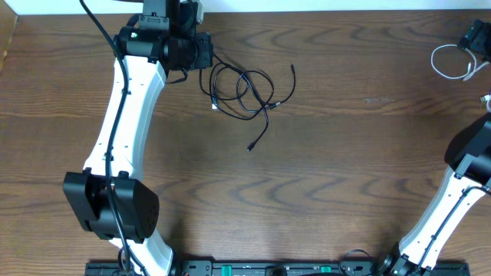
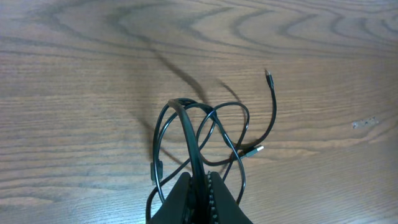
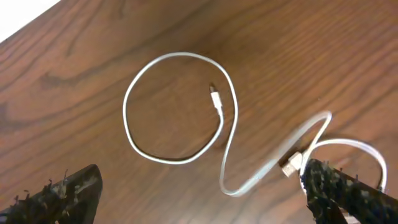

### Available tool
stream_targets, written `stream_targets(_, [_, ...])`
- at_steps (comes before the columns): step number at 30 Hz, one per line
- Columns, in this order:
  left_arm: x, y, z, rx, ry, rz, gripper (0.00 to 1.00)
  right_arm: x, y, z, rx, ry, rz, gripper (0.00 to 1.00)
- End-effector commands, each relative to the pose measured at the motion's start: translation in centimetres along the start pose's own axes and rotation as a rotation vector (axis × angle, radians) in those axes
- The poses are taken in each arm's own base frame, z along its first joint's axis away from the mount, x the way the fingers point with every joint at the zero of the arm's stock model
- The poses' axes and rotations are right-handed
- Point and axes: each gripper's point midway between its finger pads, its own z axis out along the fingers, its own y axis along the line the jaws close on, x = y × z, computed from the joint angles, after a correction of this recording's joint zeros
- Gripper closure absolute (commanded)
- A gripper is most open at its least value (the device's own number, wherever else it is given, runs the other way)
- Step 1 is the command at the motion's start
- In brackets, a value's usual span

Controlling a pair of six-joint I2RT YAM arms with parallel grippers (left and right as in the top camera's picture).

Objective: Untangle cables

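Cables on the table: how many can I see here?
3, it seems: one white cable at the far right edge, under the right pincer; two black cables tangled in the grip of the left pincer. More may be hidden.

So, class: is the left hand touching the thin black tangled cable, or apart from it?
Touching. The left wrist view shows the left hand shut on a loop of the thin black tangled cable.

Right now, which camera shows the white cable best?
Right wrist: the white cable fills the frame, loop and both plugs clear. Overhead shows it small at the right edge. Left wrist misses it.
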Motion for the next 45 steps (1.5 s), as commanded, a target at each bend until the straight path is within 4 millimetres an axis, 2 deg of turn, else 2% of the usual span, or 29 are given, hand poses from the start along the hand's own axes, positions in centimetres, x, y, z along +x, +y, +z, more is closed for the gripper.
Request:
stream_targets(1, [-0.7,-0.1,-1.5,-0.007,-0.035,0.025,0.92,-2.4,0.2,-5.7,-0.043,-0.080,0.066,0.01])
stream_targets(3, [-0.7,-0.2,-1.5,-0.007,-0.035,0.025,0.92,-2.5,2.3,-7.7,-0.163,-0.081,0.062,0.01])
stream_targets(5, [-0.6,-0.2,-1.5,-0.006,-0.034,0.025,0.92,-1.9,5.3,-10.2,-0.324,-0.055,0.046,0.01])
stream_targets(9, [-0.5,-0.7,-1.5,0.027,-0.029,0.026,0.92,0.0,10.0,-12.9,-0.517,0.016,-0.002,0.01])
stream_targets(13, [-0.7,-2.3,-1.6,0.119,-0.031,0.033,0.92,3.7,16.1,-15.3,-0.728,0.114,-0.147,0.01])
stream_targets(16, [-1.0,-3.6,-1.8,0.191,-0.043,0.044,0.92,6.3,19.7,-16.4,-0.786,0.167,-0.233,0.01])
stream_targets(17, [-1.2,-4.5,-2.0,0.244,-0.048,0.052,0.92,7.9,22.1,-17.2,-0.812,0.182,-0.304,0.01])
stream_targets(22, [-1.9,-7.0,-2.9,0.392,-0.076,0.085,0.92,12.1,27.1,-18.6,-0.823,0.224,-0.447,0.01])
stream_targets(28, [-2.8,-10.8,-5.1,0.630,-0.125,0.160,0.92,16.4,31.8,-19.9,-0.841,0.253,-0.564,0.07])
stream_targets(32, [-3.1,-12.2,-6.2,0.723,-0.146,0.200,0.92,18.5,33.8,-19.5,-0.802,0.244,-0.631,0.09])
stream_targets(34, [-3.0,-13.0,-7.0,0.787,-0.150,0.223,0.93,20.7,35.2,-19.3,-0.808,0.263,-0.678,0.14])
stream_targets(37, [-3.0,-13.3,-7.4,0.811,-0.150,0.226,0.92,22.7,35.7,-18.7,-0.803,0.287,-0.735,0.25])
stream_targets(45, [-3.0,-13.3,-7.3,0.808,-0.150,0.225,0.93,27.6,35.9,-14.4,-0.786,0.332,-0.879,0.36])
